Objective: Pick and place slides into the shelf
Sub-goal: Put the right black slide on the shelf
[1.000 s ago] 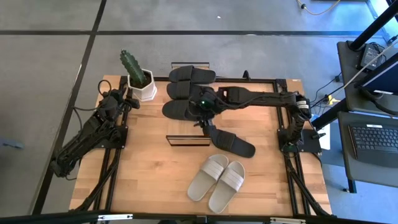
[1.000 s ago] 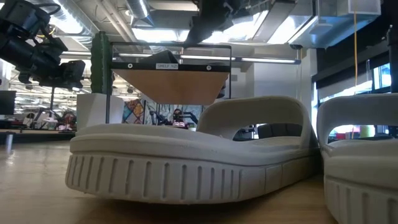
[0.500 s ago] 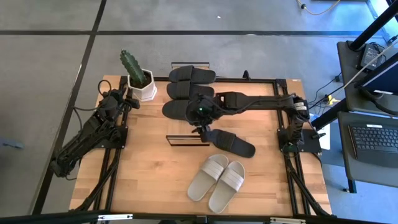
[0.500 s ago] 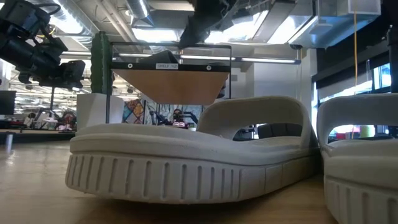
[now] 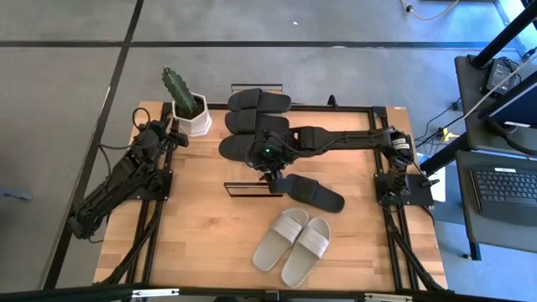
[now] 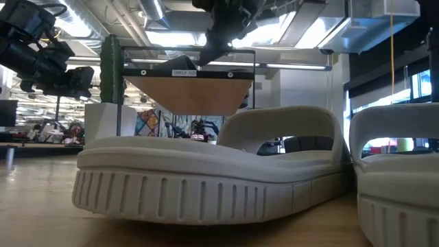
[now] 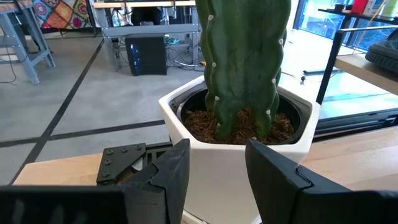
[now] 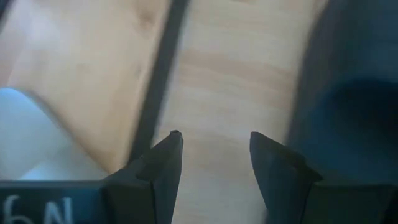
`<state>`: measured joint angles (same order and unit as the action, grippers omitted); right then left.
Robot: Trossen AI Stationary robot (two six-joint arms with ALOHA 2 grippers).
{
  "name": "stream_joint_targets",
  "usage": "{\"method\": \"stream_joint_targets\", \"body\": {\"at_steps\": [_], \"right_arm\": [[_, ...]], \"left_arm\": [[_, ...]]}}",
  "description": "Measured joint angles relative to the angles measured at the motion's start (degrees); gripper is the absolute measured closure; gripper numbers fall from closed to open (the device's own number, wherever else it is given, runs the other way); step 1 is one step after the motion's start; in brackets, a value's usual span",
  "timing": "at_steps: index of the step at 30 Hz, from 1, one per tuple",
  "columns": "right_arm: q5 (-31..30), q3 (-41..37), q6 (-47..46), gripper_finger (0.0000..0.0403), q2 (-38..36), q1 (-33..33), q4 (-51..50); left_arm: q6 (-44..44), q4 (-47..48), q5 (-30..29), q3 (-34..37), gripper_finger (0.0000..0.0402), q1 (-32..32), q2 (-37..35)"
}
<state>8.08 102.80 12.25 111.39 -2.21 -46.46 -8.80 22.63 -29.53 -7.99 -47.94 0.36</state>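
Right claw [image 5: 270,170] hanging over shelf [image 5: 252,186] at desk [image 5: 201,226] centre, fingers [image 8: 160,163] spread, gripping nothing. Loose black slide [image 5: 312,192] lying just right of shelf. Three black slides [image 5: 256,122] sitting in row at far edge. Grey-beige pair [image 5: 293,240] resting near front, right of centre. Left claw [image 7: 214,171] waiting at far left, released, facing white cactus pot [image 5: 191,118].
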Motion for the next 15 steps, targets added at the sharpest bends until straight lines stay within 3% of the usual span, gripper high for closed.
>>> {"method": "stream_joint_targets", "body": {"at_steps": [5,15], "right_arm": [[-5.3,0.0,-0.2,0.0215,0.0,-0.2,-1.6],[-8.5,0.0,0.2,0.0215,0.0,-0.2,-0.9]], "left_arm": [[0.0,0.0,0.0,0.0,0.0254,0.0,0.0],[0.0,0.0,0.0,0.0,0.0254,0.0,0.0]]}}
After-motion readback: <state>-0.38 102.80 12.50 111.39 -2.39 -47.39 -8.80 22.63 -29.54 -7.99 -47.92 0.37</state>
